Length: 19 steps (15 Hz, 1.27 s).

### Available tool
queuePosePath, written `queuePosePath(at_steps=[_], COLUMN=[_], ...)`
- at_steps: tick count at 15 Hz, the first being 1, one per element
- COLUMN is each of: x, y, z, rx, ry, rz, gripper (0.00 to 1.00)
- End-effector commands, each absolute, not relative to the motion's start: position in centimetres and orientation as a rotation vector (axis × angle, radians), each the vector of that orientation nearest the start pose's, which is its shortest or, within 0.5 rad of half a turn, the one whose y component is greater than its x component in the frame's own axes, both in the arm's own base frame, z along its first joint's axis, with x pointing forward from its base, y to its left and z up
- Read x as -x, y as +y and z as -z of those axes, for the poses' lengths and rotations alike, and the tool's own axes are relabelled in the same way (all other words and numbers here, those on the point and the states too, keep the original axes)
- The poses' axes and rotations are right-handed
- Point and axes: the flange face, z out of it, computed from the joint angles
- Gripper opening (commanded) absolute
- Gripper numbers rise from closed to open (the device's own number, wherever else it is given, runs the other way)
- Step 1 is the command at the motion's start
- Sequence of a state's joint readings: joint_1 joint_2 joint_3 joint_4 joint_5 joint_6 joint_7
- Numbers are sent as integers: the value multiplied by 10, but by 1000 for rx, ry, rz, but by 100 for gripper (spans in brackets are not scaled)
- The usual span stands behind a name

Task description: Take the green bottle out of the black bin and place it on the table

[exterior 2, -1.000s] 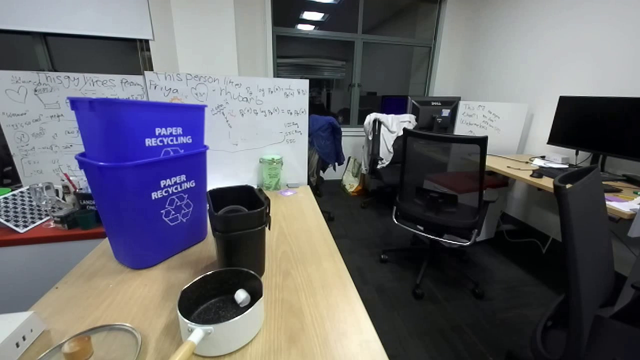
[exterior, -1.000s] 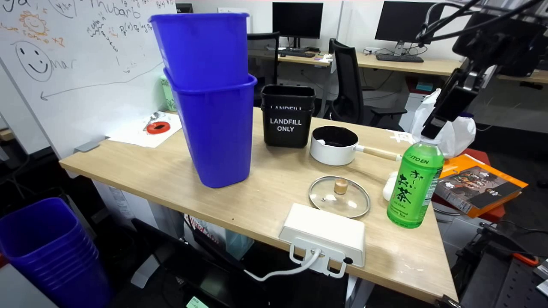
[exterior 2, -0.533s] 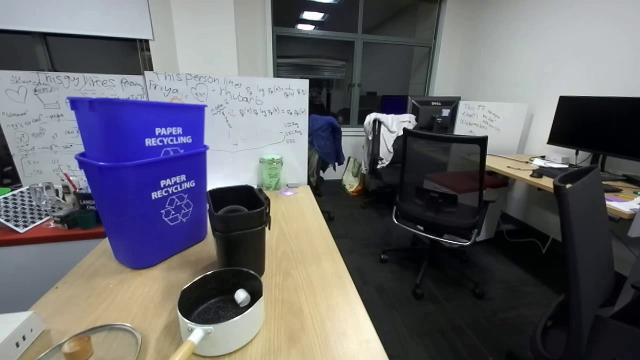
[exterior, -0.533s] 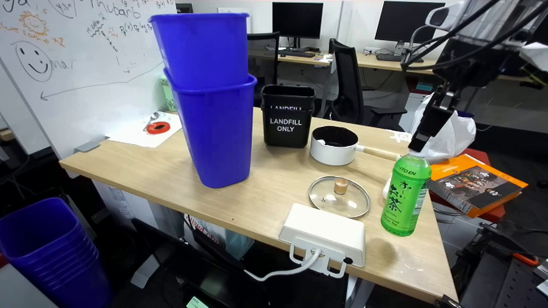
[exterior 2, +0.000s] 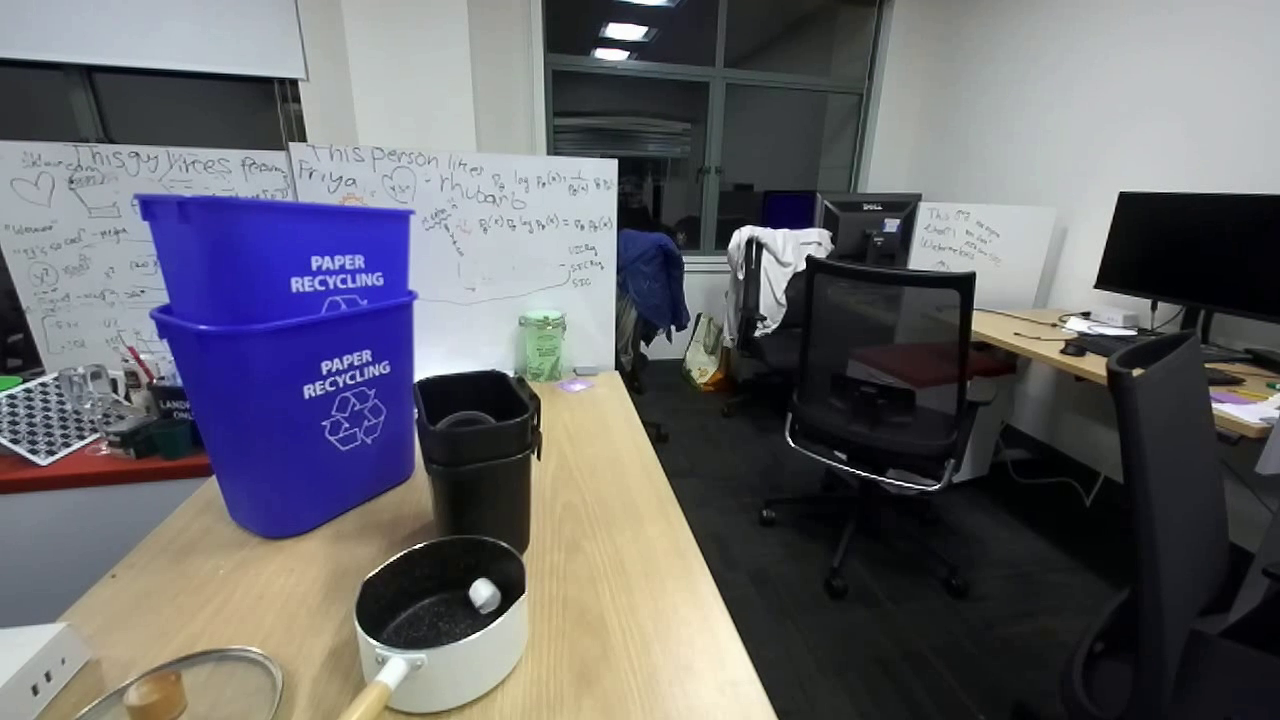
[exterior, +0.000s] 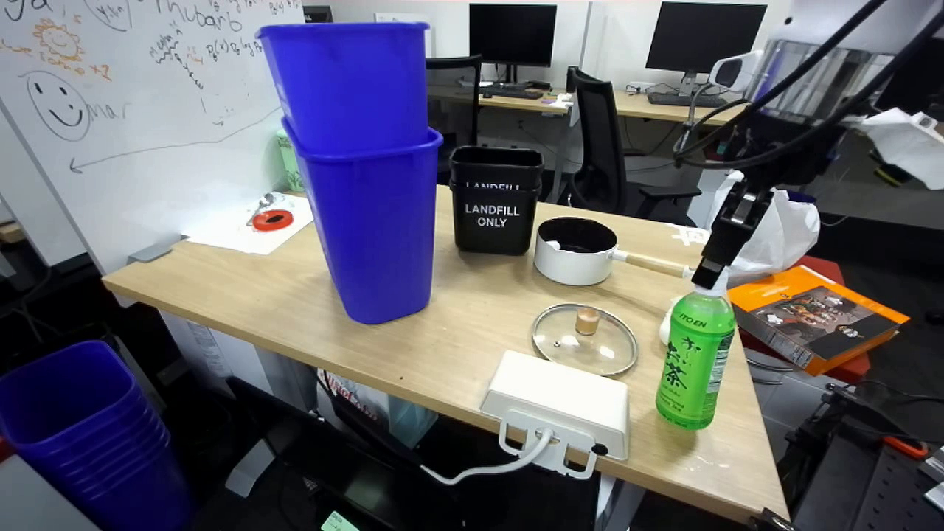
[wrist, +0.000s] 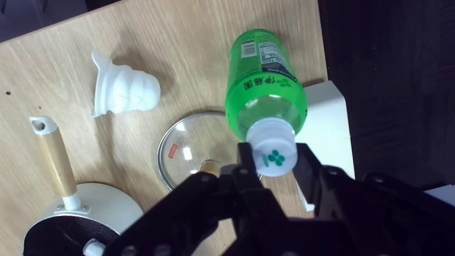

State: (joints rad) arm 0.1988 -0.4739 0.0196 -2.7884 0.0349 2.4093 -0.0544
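While our black two-fingered gripper (wrist: 273, 155) squeezes its round white plastic cap (wrist: 272, 147), we see the green plastic bottle (exterior: 695, 361) over the light wooden table (exterior: 457, 350) (touching it, we can't tell).

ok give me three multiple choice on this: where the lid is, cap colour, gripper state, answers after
1. Where is the lid?
a) on the pot
b) on the table
c) in the black bin

2. What colour is the cap on the bottle?
a) red
b) black
c) white

3. The gripper is:
a) shut on the cap
b) open
c) shut, empty

Answers: 1 b, an exterior view shows it lying there; 2 c, the wrist view shows white; 3 a, its jaws pinch the cap there.
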Motion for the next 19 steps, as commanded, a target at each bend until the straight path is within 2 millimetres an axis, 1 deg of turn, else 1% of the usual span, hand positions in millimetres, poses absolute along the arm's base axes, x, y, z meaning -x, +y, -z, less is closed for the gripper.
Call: queuePosePath(at_steps=[1,2,3,4,6,9,10,11,12,13,14,19], x=[-360,-359,-359,-359,-359,-359,-358,-355,-360,-358,-357,-355], y=[76,75,74,72,68,62,61,61,64,64,63,63], z=[-349,-349,-350,-352,-355,-365,-371,-377,-369,-374,-378,-379], rx=[3101,3102,3106,3110,3107,3100,3095,3079,3097,3092,3089,3089], ry=[-320,-305,-284,-267,-231,-202,-208,-206,-219,-212,-211,-210], rz=[141,132,129,133,143,167,171,166,181,187,193,185], gripper=[8,25,58,59,71,93,98,100,88,96,100,100])
